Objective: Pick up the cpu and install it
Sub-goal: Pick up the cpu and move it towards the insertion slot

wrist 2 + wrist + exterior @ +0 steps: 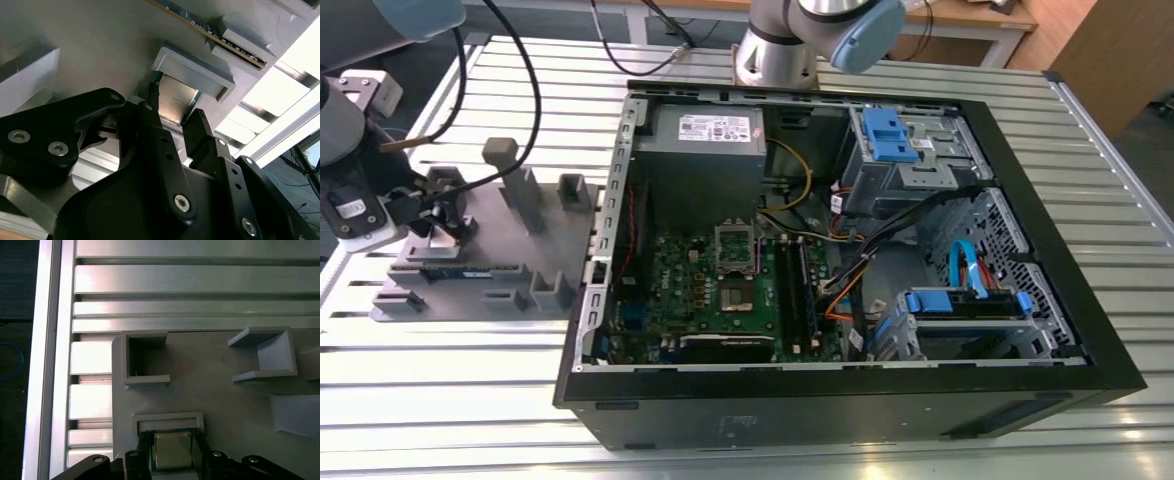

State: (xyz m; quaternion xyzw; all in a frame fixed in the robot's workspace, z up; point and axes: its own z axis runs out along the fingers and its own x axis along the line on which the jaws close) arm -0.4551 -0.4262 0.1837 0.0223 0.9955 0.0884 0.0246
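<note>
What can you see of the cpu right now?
The cpu is a small flat square chip with a dull silver metal top and a thin dark rim. It lies flat on the grey tray, one edge tucked against a raised grey lip. The tool straddles it, fingers pressed against two opposite edges.
</note>
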